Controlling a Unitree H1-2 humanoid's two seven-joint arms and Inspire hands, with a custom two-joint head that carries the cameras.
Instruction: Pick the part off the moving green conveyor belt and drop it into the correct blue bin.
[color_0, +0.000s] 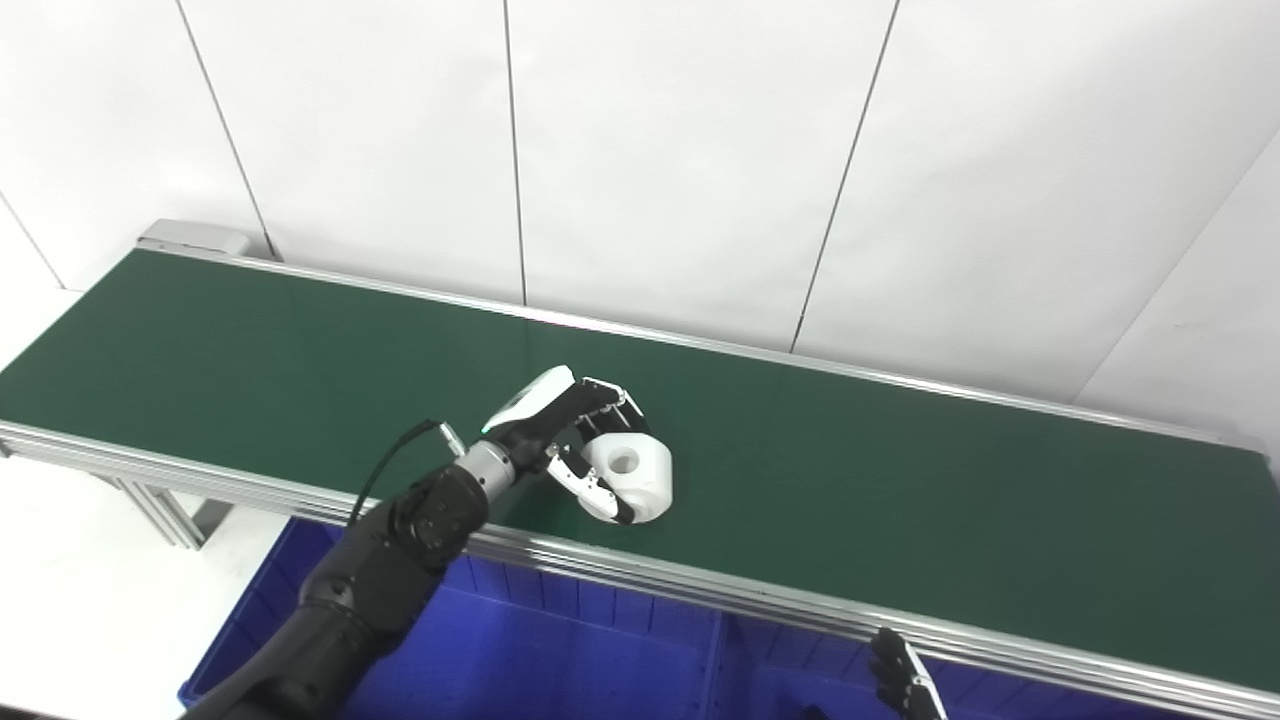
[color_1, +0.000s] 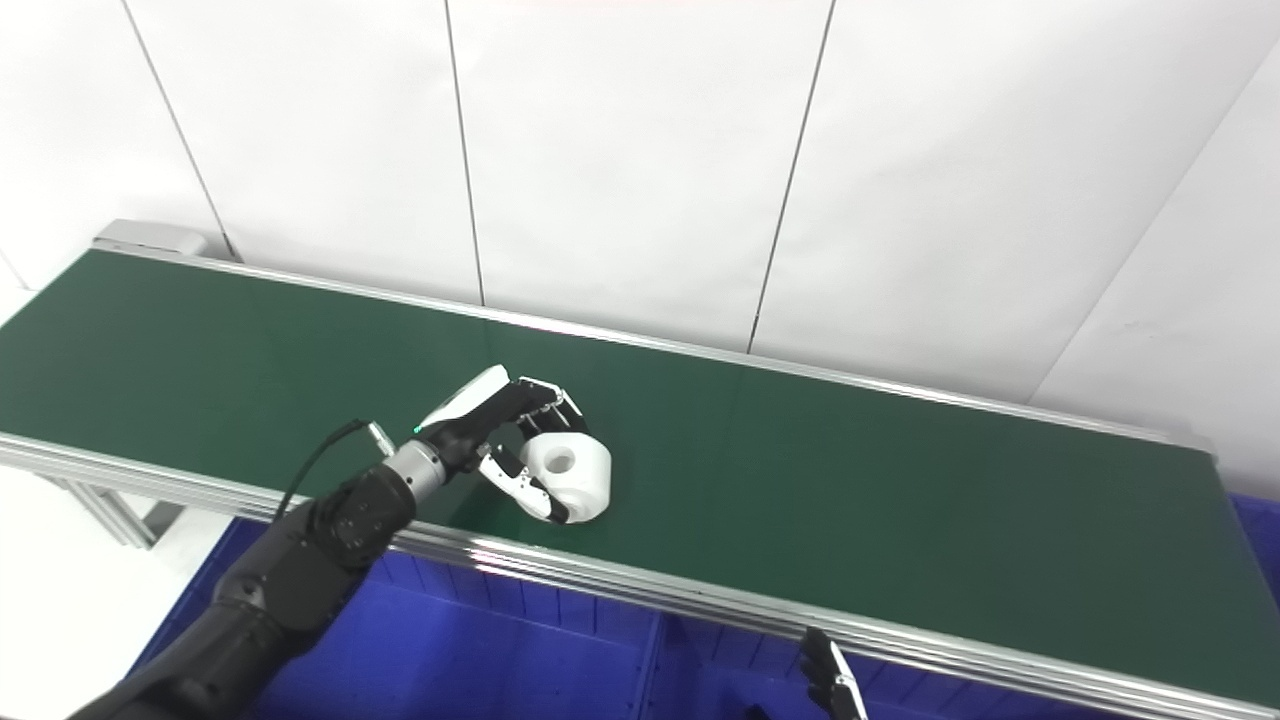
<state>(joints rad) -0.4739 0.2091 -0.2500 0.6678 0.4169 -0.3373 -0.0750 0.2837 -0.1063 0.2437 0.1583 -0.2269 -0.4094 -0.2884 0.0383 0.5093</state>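
On green belt (color_0: 900, 480) — left hand (color_0: 580, 440) around white part (color_0: 632, 478).

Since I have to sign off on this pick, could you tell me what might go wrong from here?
1. The left hand wraps the white part mostly from one side, so the rounded part could slip out when lifted.
2. The part sits near the belt's front rail; a fumble could drop it into either section of the blue bin.
3. The right hand is barely visible and too low to help.

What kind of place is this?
Probably a factory-style sorting station or test cell: a green conveyor belt, a blue bin below its near edge, and a robot hand around a white part.
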